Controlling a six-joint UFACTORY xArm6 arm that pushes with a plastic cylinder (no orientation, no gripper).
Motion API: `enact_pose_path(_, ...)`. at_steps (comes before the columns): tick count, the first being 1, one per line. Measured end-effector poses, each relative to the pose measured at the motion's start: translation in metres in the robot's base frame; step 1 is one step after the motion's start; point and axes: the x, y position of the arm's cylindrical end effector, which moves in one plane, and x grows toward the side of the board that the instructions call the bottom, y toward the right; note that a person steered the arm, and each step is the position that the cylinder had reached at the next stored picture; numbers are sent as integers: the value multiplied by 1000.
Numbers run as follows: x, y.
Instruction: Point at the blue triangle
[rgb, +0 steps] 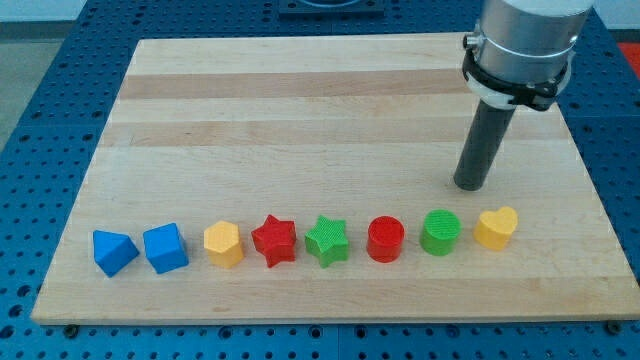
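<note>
The blue triangle (113, 251) lies at the left end of a row of blocks along the view's bottom of the wooden board (300, 110). To its right stand a blue cube (165, 248), a yellow hexagon (223, 243), a red star (274, 240), a green star (327, 241), a red cylinder (385, 240), a green cylinder (440, 232) and a yellow heart (496, 227). My tip (469, 186) rests on the board at the right, just above the green cylinder and yellow heart, far to the right of the blue triangle.
The board lies on a blue perforated table (40, 130). The arm's silver wrist (522, 45) hangs over the board's upper right corner.
</note>
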Motion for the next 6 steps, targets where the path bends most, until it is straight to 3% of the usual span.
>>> enact_pose_path(1, 0, 0)
enact_pose_path(3, 9, 55)
enact_pose_path(5, 78, 86)
enact_pose_path(6, 122, 34)
